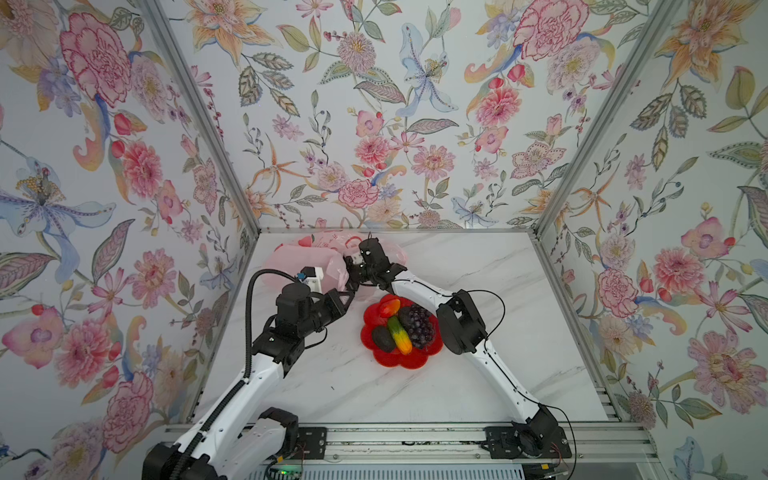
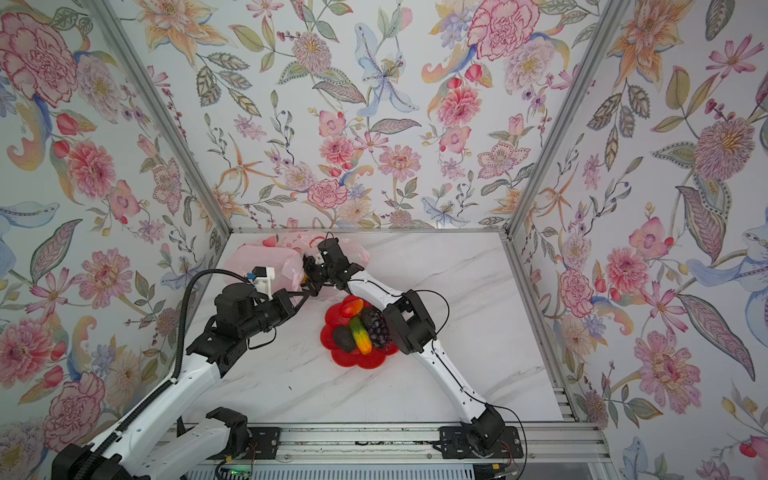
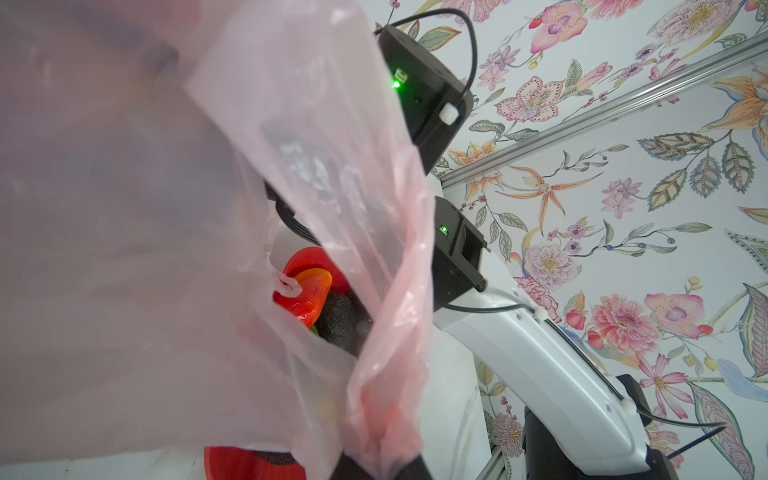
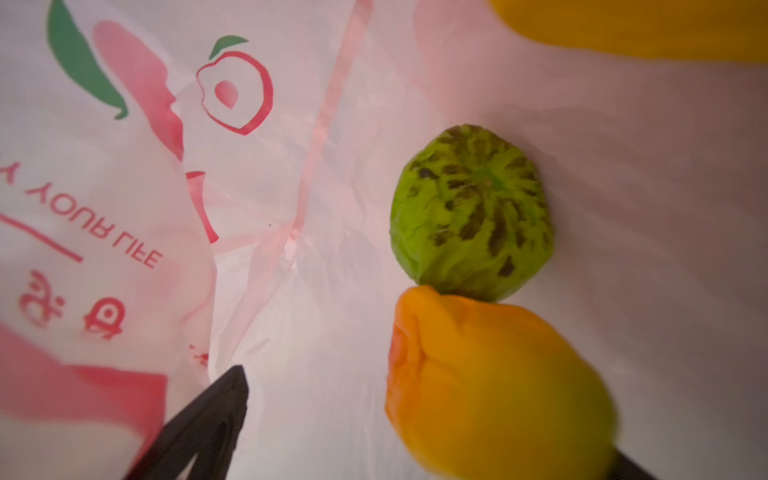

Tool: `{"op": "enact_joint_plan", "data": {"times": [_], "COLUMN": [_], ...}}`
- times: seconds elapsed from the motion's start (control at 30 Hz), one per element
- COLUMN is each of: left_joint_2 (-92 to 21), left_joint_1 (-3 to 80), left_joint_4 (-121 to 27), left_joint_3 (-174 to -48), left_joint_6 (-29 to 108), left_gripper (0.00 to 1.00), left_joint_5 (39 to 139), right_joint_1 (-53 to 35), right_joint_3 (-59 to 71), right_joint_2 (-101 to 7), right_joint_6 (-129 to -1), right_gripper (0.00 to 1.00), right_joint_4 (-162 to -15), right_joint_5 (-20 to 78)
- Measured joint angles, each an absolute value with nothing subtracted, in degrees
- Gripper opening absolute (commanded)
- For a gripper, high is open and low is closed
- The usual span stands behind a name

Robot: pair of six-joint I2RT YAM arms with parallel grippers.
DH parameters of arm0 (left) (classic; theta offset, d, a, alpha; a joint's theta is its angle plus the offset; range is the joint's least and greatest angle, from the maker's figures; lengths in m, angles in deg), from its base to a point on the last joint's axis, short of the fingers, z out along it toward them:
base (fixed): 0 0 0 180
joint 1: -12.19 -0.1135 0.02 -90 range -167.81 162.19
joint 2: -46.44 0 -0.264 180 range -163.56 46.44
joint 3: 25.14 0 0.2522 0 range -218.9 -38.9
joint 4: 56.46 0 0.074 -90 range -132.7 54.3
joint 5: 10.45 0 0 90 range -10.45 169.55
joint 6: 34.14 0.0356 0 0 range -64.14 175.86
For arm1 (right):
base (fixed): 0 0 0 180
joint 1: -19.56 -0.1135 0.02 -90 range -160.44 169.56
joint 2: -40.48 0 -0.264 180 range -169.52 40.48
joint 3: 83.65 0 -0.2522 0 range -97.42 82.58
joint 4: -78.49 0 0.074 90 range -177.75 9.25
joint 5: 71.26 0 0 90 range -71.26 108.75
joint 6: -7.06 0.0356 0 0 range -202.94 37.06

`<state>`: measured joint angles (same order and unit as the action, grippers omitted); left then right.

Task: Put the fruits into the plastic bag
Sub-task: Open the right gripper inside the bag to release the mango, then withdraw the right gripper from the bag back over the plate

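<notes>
The pale pink plastic bag (image 1: 291, 257) lies at the back of the table. My left gripper (image 3: 382, 455) is shut on a bunched edge of it and holds the mouth up. My right gripper (image 4: 415, 415) reaches inside the bag and is open. An orange-yellow mango (image 4: 498, 382) lies between the jaws against one finger, with a gap to the other finger (image 4: 208, 419). A green bumpy ball (image 4: 471, 212) and a yellow fruit (image 4: 644, 25) also lie in the bag. A red-orange mango (image 1: 388, 308), grape bunch (image 1: 417, 324), avocado (image 1: 383, 338) and green-to-orange mango (image 1: 400, 336) sit outside.
Those four fruits rest on a red flower-shaped plate (image 1: 415, 365) in front of the bag, under the right arm's forearm (image 1: 419, 286). Flowered walls close in the table at the back and both sides. An aluminium rail (image 1: 415, 436) runs along the front edge.
</notes>
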<state>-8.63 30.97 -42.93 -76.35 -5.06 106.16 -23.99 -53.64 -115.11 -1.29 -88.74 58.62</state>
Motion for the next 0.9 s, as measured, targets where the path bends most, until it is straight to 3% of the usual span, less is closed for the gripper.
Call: {"op": "enact_joint_plan", "data": {"times": [0.3,0.9], "left_joint_2": [-4.0,-0.2], "left_joint_1": [31.0,31.0], "left_joint_4": [-41.5,-37.4], "left_joint_3": [-76.3,-75.7], "left_joint_6": [-5.1,-5.3], "left_gripper": [0.0,0.0], "left_joint_5": [105.2,102.6], "right_joint_1": [-23.7,-23.8], "right_joint_3": [-53.3,-48.3], "right_joint_2": [-113.6,-96.9], "right_joint_6": [-10.9,-30.7], "right_gripper": [0.99,0.99], "right_joint_4": [-77.4,-57.8], "right_joint_5": [58.7,54.8]}}
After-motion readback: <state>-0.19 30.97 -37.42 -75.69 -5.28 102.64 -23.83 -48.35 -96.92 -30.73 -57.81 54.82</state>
